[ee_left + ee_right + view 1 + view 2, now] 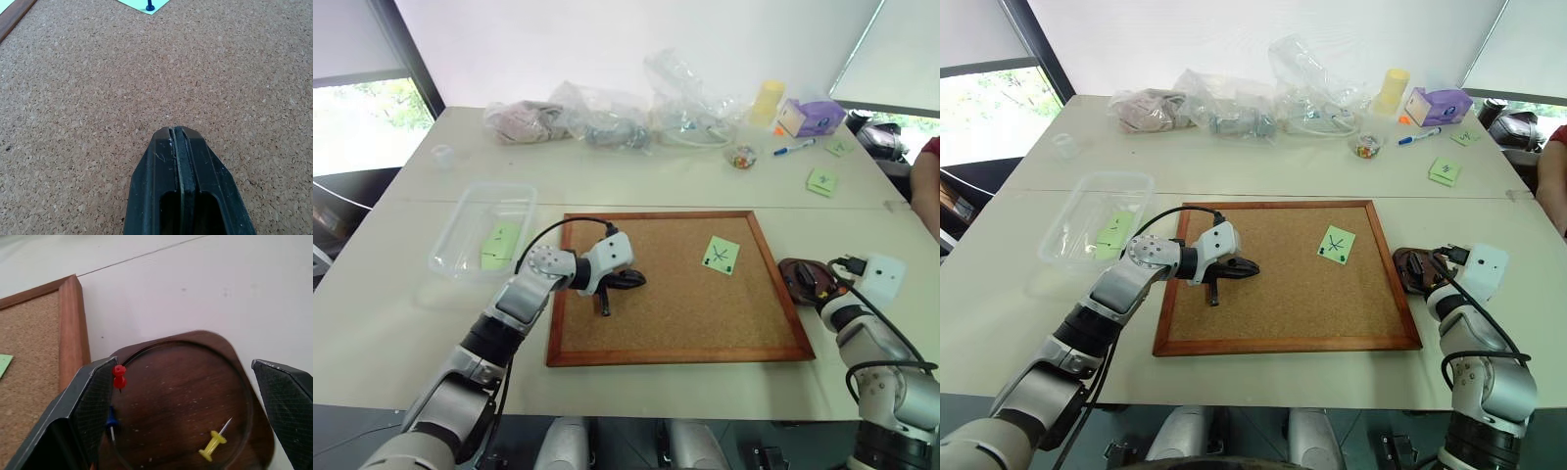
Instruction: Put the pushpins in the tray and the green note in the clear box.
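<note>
The green note (721,255) with its black scribble lies on the cork board (675,333), held by two pins. My left gripper (639,281) is shut and empty, low over the board's left part, well left of the note. The clear box (460,220) sits left of the board with green notes (499,245) inside. The dark brown tray (195,396) stands right of the board. My right gripper (181,364) is open above it. Inside the tray are a yellow pushpin (213,443) and a blue one (111,423); a red pushpin (119,376) is against one finger.
Clear plastic bags (607,117) line the back of the table, with a small glass bowl (741,156), a yellow cup (767,101), a purple box (813,116) and a blue marker (795,148). Other green notes (822,180) lie back right. A person (928,186) is at the right edge.
</note>
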